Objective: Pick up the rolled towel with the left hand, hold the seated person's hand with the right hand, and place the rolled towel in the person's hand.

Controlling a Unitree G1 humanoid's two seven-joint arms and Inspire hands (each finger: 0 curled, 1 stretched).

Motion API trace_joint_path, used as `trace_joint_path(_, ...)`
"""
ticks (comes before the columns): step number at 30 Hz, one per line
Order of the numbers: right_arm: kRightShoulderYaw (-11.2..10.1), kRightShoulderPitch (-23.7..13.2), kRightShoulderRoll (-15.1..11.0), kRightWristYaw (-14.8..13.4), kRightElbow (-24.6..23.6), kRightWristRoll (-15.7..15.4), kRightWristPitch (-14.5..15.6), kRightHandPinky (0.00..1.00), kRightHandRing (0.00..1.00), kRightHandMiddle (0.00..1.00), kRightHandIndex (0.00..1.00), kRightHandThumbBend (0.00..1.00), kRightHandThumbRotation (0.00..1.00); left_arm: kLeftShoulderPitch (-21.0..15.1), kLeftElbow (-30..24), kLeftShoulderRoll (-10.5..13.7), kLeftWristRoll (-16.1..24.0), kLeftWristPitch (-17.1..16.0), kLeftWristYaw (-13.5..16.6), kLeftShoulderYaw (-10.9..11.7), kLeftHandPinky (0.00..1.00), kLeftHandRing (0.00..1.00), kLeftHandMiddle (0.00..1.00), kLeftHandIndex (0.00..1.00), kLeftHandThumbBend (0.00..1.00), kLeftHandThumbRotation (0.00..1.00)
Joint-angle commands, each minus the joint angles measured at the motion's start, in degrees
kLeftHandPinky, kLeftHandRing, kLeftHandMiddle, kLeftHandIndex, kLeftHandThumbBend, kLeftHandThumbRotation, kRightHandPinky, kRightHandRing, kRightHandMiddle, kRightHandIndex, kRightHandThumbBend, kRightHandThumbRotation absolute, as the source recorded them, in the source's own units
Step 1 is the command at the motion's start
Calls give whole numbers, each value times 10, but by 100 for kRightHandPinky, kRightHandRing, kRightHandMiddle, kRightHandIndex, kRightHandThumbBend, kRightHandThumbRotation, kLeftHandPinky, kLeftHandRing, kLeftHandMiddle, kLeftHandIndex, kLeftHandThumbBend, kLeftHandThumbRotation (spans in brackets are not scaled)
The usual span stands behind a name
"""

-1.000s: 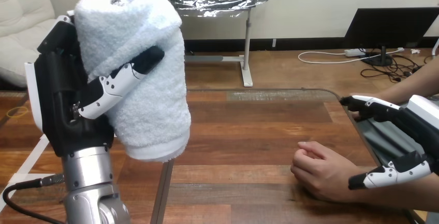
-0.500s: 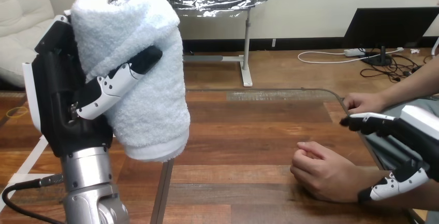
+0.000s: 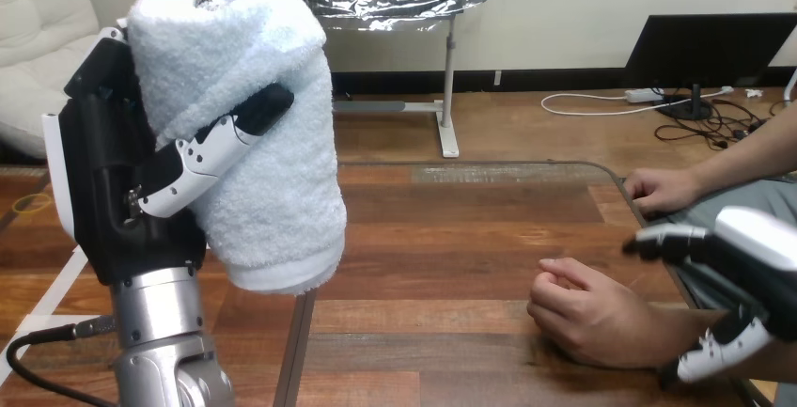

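"Up at the left fingers (image 3: pixel 221 148), what have you got?"

"My left hand (image 3: pixel 113 191) is curled tight round the rolled towel (image 3: pixel 263 97), which stands upright well above the surface (image 3: pixel 451 238). I'd call the pick-up done."

"And the right?"

"My right hand (image 3: pixel 757 266) is spread over the person's wrist (image 3: pixel 653 339), fingers on one side and thumb on the other, not closed on it. The person's hand (image 3: pixel 587 318) lies just ahead of those fingers, loosely curled, resting on the surface. By my judgement the hold isn't made yet."

"What's left?"

"Close the right fingers on that hand, then bring the towel across from the left fingers, well apart from it, and set it in the palm."
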Motion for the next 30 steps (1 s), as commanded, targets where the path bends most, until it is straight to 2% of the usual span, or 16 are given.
trace_joint_path(1, 17, -40, -11, -14, 11, -16, -3, 84, 83, 83, 84, 100, 2, -28, 3, -14, -5, -11, -6, 5, 19, 27, 34, 38, 56, 0)
trace_joint_path(6, 28, -42, -5, -26, 20, -34, -3, 82, 81, 82, 82, 100, 0, -29, 4, -13, -7, -11, -8, 4, 19, 27, 34, 38, 57, 0)
trace_joint_path(16, 53, -50, -5, -33, 41, -52, -5, 78, 79, 80, 80, 100, 2, -29, 6, -11, -9, -10, -10, 5, 20, 27, 34, 38, 58, 0)
trace_joint_path(26, 72, -54, 5, -35, 54, -63, 15, 77, 79, 81, 80, 100, 6, -30, 6, -10, -2, -8, -8, 7, 20, 27, 34, 38, 59, 0)
trace_joint_path(30, 78, -55, 8, -38, 59, -64, 24, 73, 80, 81, 80, 100, 8, -30, 7, -9, -4, -9, -10, 7, 20, 27, 34, 38, 59, 0)
